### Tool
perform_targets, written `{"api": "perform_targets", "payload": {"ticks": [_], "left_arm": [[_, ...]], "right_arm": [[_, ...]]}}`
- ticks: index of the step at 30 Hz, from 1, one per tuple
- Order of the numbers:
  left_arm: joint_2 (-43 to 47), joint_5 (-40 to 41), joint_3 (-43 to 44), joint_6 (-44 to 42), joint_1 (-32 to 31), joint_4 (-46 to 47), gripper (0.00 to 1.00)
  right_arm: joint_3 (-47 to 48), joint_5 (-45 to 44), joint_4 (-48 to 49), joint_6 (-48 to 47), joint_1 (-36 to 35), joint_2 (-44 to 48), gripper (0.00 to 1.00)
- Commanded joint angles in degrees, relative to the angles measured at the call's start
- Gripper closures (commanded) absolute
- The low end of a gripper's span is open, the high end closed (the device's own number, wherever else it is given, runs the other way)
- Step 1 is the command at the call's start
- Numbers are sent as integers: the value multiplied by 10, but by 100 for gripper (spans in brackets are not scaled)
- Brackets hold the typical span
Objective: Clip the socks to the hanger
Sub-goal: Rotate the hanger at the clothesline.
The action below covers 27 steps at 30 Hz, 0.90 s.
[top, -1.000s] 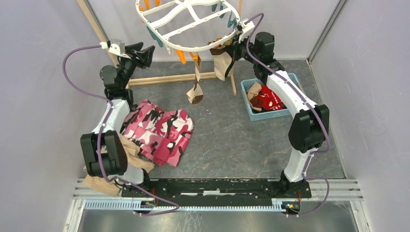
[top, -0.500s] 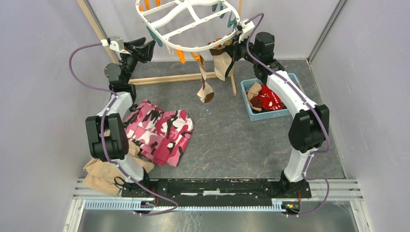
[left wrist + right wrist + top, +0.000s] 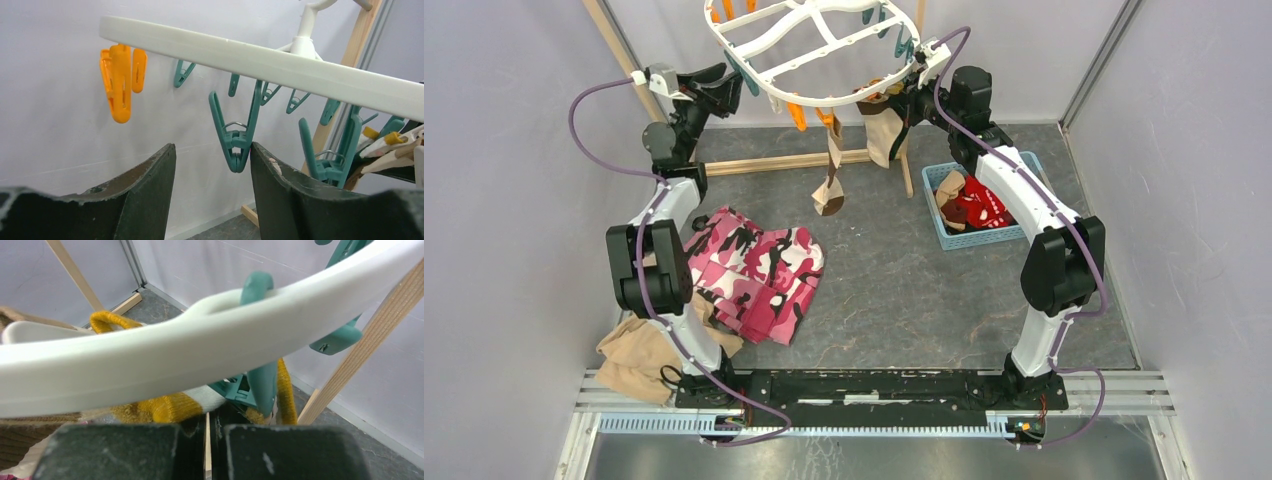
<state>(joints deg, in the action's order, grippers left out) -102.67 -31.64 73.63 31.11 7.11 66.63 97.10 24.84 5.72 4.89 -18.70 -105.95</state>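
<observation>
Hanging from the near rim of the hanger, a white oval frame lying roughly level overhead: one tan sock, long axis vertical, cuff up at the clips, brown toe lowest and turned toward the left arm's side. Second sock, tan, wider, also vertical, has its top edge at the rim just beside the right gripper. Right gripper jaws are pressed fully together beneath the rim. Its wrist view shows a mustard-and-white knit edge and a teal clip just beyond the fingertips; whether any fabric is pinched cannot be told. Left gripper is up at the frame's left rim, jaws a moderate way apart, holding nothing. Its wrist view shows another teal clip dangling point-down beyond and between the two fingers, apart from the left-hand one but right up against the right-hand one in the view, with an orange clip further left. A red sock and a beige sock are heaped in the blue basket under the right arm. Pink camouflage garment and tan cloth lie by the left arm.
</observation>
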Motion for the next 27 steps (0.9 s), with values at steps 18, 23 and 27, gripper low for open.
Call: {"api": "perform_targets", "payload": {"ticks": [18,23,27], "left_arm": [[-34,-5,70,25,-24,52,56],[-25,-2,58,21,-25,49,74],[-14,5,44,15,-24,50,83]], "right_arm": [[-3,15,33,8,2,3,100],[-7,18,35,9,2,8,100],[-9,22,37,8,2,10,100]]}}
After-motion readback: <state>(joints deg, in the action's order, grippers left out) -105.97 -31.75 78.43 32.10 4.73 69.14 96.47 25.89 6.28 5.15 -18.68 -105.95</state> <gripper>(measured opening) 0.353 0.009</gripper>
